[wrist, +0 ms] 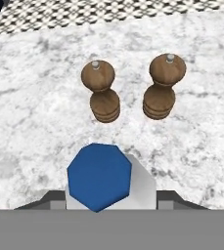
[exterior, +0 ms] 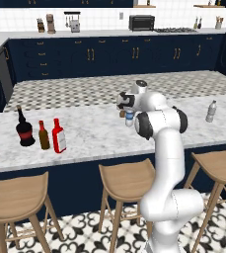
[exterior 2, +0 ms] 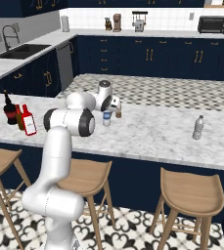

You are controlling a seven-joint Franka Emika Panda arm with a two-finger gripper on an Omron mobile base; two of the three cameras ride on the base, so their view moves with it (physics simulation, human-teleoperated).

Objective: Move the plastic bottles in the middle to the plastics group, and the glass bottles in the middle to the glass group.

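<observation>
Upright, water bottle [wrist: 99, 177] cap toward the hand camera, tool [exterior: 127, 105] above it, grip unclear, two shakers [wrist: 101, 92] beyond.

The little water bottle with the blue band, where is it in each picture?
Left base view: water bottle mid-counter, just left of the arm's elbow.
Right base view: mid-counter, right of the elbow.
Hand view: bottom centre, seen from above, blue top.
Shared landmark: the brown shakers beside it.

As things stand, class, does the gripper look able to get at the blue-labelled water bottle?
Probably yes: the gripper hangs right above the water bottle, whose blue top fills the hand view's foreground. The two wooden shakers stand beyond it, apart.
</observation>
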